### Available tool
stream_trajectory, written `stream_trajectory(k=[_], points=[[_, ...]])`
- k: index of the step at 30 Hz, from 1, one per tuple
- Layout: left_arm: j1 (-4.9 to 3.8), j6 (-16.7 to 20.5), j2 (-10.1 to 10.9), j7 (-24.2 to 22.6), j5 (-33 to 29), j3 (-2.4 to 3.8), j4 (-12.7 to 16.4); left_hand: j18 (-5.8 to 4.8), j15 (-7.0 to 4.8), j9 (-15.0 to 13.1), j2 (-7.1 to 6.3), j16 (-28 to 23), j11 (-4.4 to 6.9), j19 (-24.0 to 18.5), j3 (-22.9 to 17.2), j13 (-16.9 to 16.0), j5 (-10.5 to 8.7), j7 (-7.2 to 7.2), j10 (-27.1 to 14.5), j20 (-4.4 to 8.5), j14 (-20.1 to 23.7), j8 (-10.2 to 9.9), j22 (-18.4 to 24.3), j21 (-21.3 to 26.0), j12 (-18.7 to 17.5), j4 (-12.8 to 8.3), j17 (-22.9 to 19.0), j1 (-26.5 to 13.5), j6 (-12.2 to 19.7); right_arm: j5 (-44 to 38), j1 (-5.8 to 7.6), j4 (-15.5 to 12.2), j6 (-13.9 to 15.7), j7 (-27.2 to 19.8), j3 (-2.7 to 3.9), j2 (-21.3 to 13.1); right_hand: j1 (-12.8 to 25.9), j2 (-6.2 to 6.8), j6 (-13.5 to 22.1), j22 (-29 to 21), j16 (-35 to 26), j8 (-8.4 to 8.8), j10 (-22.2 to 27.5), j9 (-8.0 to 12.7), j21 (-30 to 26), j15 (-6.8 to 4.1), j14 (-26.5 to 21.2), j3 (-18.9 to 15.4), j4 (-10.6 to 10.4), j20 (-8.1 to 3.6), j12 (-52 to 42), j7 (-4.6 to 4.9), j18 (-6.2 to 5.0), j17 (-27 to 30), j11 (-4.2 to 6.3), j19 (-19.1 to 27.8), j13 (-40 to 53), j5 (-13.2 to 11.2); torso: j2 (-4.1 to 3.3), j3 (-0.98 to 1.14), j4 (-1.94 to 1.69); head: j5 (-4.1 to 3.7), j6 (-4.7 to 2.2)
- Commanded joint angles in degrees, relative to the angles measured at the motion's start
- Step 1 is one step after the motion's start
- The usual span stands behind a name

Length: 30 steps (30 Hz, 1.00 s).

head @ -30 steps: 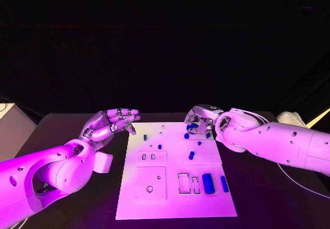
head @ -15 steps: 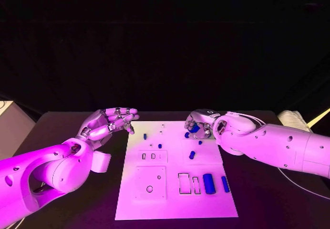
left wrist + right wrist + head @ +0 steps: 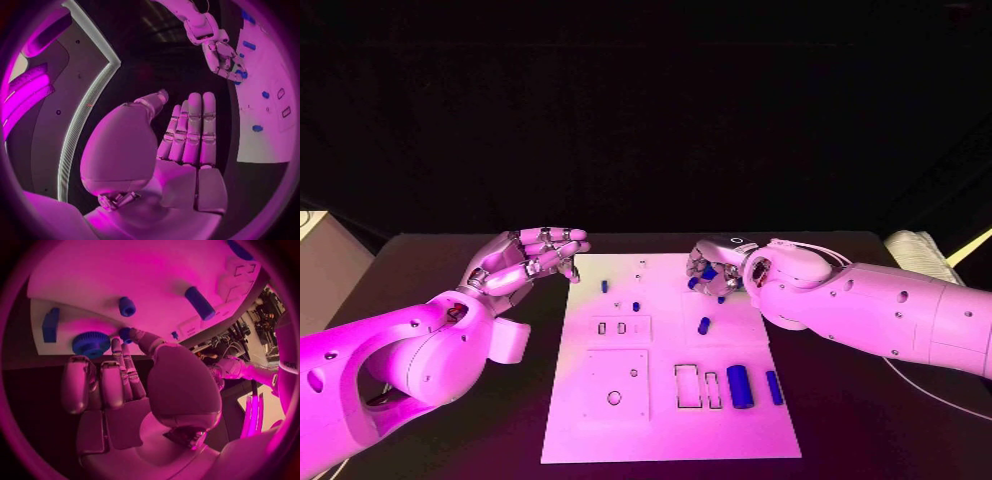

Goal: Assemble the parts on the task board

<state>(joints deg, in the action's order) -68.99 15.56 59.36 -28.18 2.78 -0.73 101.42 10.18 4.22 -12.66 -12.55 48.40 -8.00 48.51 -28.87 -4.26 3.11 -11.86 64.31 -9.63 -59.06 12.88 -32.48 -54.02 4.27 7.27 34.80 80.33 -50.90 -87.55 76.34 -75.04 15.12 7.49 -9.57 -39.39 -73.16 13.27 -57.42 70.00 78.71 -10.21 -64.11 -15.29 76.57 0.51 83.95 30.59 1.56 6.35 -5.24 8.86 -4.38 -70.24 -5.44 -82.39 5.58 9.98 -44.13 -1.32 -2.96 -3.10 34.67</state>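
Observation:
The white task board (image 3: pixel 589 430) lies in the middle of the black table. My right hand (image 3: pixel 715 266) is low over its far right corner, fingers curled and nearly closed. Its fingertips (image 3: pixel 119 347) and thumb tip are at a small blue peg, beside a blue gear (image 3: pixel 92 343) lying on the board (image 3: pixel 125 270). A blue block (image 3: pixel 50 325) and two blue cylinders (image 3: pixel 199 302) lie nearby. My left hand (image 3: pixel 531 252) hovers off the board's far left corner, holding nothing (image 3: pixel 187 135). Near the front right lie a thick blue cylinder (image 3: pixel 738 385) and a blue bar (image 3: pixel 773 386).
Small blue pegs (image 3: pixel 702 325) (image 3: pixel 635 306) (image 3: pixel 604 287) stand mid-board. Rectangular slots (image 3: pixel 687 385) and a round hole (image 3: pixel 613 397) are cut in the near half. A pale bundle (image 3: pixel 913 245) sits at the table's far right, with a thin cable (image 3: pixel 920 385) along that side.
My right hand has come down and a little nearer over the far right corner of the board, closing on the small blue peg. The left hand has hardly moved.

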Motion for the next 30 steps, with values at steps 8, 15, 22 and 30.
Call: stream_trajectory(k=[8, 15, 22, 30], points=[[-0.18, -1.2, 0.1, 0.2, 0.3, 0.05, 0.1, 0.16, -0.05, -0.1, 0.22, 0.4, -0.20, -0.6, -0.4, -0.1, -0.16, -0.10, -0.2, -0.18, 0.4, -0.3, -0.2, -0.4, -0.4, -0.1, 0.0, -0.5, 0.4, -1.0, -0.29, -0.2, 0.7, 0.1, -0.03, 0.3, -0.6, -1.06, -2.6, 3.6, 1.0, -1.61, -3.1, -1.4, 2.5, -0.52, 2.6, 1.6, -0.7, -0.51, -1.7, -0.80, 1.06, -0.6, 0.79, -1.3, 1.1, 0.1, -0.32, 0.01, -0.14, 0.00, -0.03], [-0.23, -1.3, 0.2, 0.4, 0.3, 0.05, 0.1, 0.17, -0.05, -0.1, 0.31, 0.4, -0.21, -0.6, -0.5, -0.1, -0.17, -0.11, -0.2, -0.20, 0.5, -0.3, -0.3, -0.6, -0.3, -0.2, 0.0, -0.5, 0.5, -1.3, -0.32, -0.3, 3.7, 0.8, -0.03, 0.4, -2.8, -3.41, -5.7, 7.7, 1.5, -3.83, -6.9, -3.6, 5.3, -1.75, 2.7, 3.7, 0.3, -1.54, -3.5, -2.07, 1.81, -0.9, 2.33, -2.7, 2.8, -3.2, -0.37, 0.02, -0.09, 0.03, -0.08], [-0.27, -1.6, 0.2, 0.6, 0.3, 0.05, 0.1, 0.18, -0.05, -0.1, 0.36, 0.4, -0.21, -0.7, -0.6, -0.1, -0.17, -0.11, -0.2, -0.21, 0.5, -0.3, -0.3, -0.6, -0.3, -0.2, 0.0, -0.4, 0.5, -1.8, -0.33, -0.7, 9.4, 2.0, -0.02, 0.6, -3.6, -4.03, -6.1, 11.7, 1.5, -4.67, -8.0, -5.0, 8.0, -2.27, 2.6, 4.3, 1.3, -2.10, -4.0, -2.25, 2.62, -0.6, 2.85, -4.2, 4.1, -3.5, -0.48, 0.00, -0.18, 0.00, -0.29], [-0.28, -1.8, 0.1, 0.7, 0.3, 0.05, -0.1, 0.19, -0.05, -0.2, 0.45, 0.5, -0.21, -0.8, -0.7, -0.1, -0.18, -0.11, -0.3, -0.23, 0.5, -0.3, -0.4, -0.8, -0.3, -0.3, 0.0, -0.4, 0.5, -2.2, -0.05, -0.9, 13.7, 3.0, 0.24, 2.2, -3.6, -3.90, -5.8, 11.8, 1.5, -4.65, -7.7, -5.4, 8.1, -2.21, 2.6, 4.5, 1.6, -2.12, -3.8, -2.09, 2.64, -0.4, 2.71, -4.2, 4.5, -3.4, -0.52, -0.10, -0.30, -0.03, -0.67]])
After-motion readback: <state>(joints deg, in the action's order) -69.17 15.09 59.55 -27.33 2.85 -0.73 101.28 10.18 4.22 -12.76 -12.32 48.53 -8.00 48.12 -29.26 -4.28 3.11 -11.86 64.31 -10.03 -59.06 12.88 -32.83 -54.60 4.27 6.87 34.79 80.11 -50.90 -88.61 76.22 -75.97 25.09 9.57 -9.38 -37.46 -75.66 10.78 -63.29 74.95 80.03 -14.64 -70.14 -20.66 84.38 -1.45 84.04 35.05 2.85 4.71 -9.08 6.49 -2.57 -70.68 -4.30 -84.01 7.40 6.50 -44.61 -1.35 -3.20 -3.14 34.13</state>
